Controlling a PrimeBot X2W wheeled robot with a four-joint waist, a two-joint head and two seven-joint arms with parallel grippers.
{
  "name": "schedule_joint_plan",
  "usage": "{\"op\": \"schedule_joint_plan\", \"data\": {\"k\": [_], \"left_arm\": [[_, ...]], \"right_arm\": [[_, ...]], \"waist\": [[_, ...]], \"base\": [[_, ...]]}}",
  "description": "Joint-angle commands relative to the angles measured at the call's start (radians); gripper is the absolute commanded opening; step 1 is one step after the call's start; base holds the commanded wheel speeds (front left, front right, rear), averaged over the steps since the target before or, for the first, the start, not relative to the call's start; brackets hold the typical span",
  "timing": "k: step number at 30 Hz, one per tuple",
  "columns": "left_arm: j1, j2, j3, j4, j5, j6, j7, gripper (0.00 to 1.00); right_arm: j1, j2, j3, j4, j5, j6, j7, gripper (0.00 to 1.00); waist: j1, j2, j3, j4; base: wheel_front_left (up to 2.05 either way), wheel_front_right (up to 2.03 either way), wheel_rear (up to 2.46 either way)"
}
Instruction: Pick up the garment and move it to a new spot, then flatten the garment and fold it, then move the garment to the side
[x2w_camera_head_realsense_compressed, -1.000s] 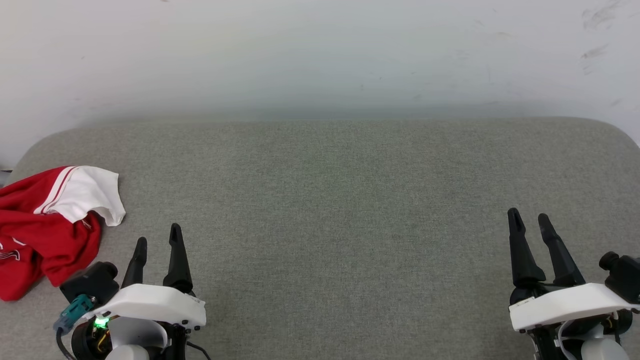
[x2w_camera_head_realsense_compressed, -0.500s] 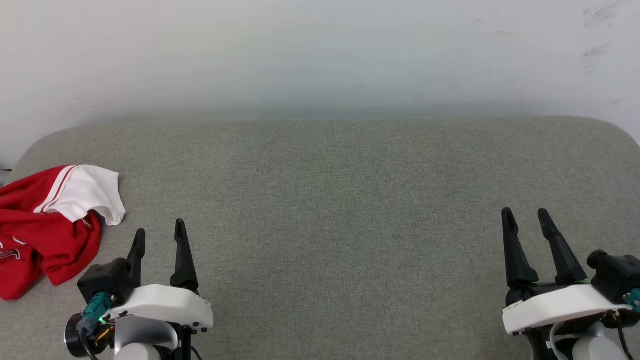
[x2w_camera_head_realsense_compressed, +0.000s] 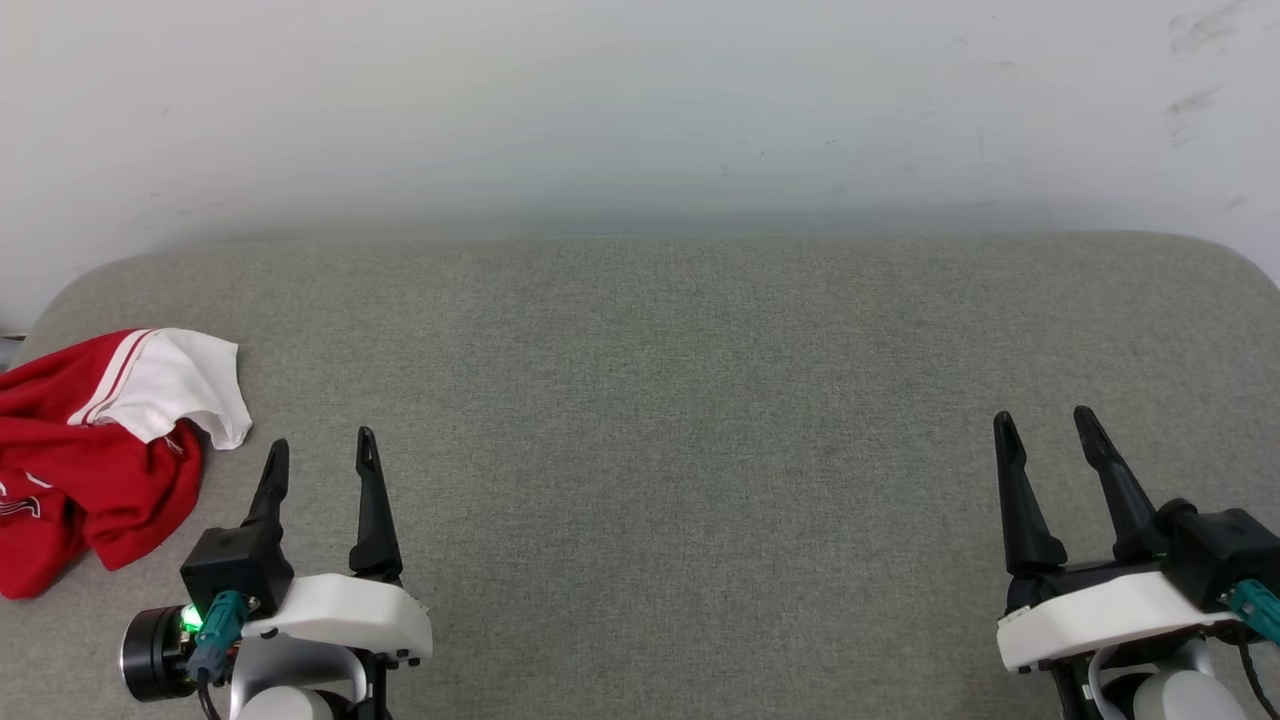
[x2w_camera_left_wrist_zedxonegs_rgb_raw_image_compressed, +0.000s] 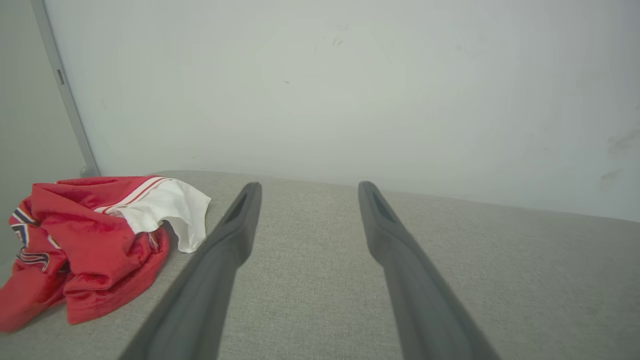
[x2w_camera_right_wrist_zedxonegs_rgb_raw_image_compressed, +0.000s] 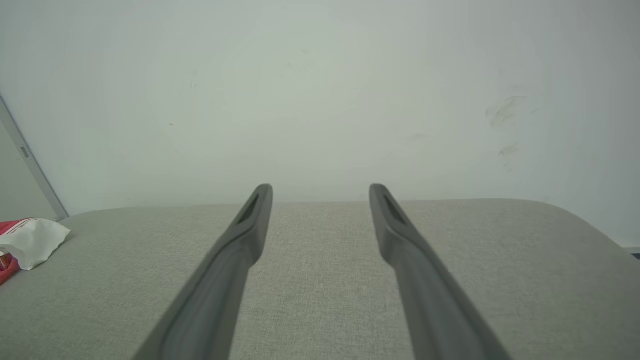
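The crumpled red jersey (x2w_camera_head_realsense_compressed: 90, 470) lay at the left edge of the grey worktop (x2w_camera_head_realsense_compressed: 680, 400). Our left gripper (x2w_camera_head_realsense_compressed: 322, 447) and right gripper (x2w_camera_head_realsense_compressed: 1042, 418) had jaws open, empty. We feared a shallow pinch might push it off.

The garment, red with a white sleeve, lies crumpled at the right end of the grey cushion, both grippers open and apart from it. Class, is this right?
Wrong in one respect: the head view shows the garment at the left end of the grey cushion, not the right. The rest stands: it is crumpled, and the left gripper and right gripper are open and apart from it.
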Motion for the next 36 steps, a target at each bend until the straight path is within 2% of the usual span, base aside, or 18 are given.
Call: {"op": "schedule_joint_plan", "data": {"k": [1,8,16,28,36], "left_arm": [[-0.008,0.008,-0.003,-0.012,0.027,0.006,-0.011,1.00],[0.001,0.002,0.000,-0.015,0.077,-0.002,-0.026,1.00],[0.011,-0.018,0.026,-0.006,0.117,-0.039,-0.042,1.00],[0.022,-0.081,0.114,0.026,0.184,-0.142,-0.065,1.00],[0.021,-0.113,0.161,0.053,0.230,-0.194,-0.078,1.00]], "right_arm": [[-0.013,0.001,0.003,-0.014,-0.029,0.000,-0.010,1.00],[-0.010,0.001,0.008,-0.019,-0.079,0.000,-0.025,1.00],[-0.006,0.001,0.008,-0.017,-0.114,0.000,-0.041,1.00],[-0.002,0.001,-0.015,0.020,-0.079,0.000,-0.066,1.00],[0.000,0.002,-0.025,0.051,-0.054,0.000,-0.075,1.00]], "waist": [[0.0000,0.0000,0.000,0.000],[0.0000,0.0000,0.001,0.001],[0.0000,0.0000,0.003,0.002],[0.0000,0.0000,0.002,0.006],[0.0000,0.0000,0.001,0.008]], "base": [[0.00,0.00,0.00],[0.00,0.00,0.00],[0.00,0.00,0.00],[0.00,0.00,0.00],[0.00,0.00,0.00]]}}
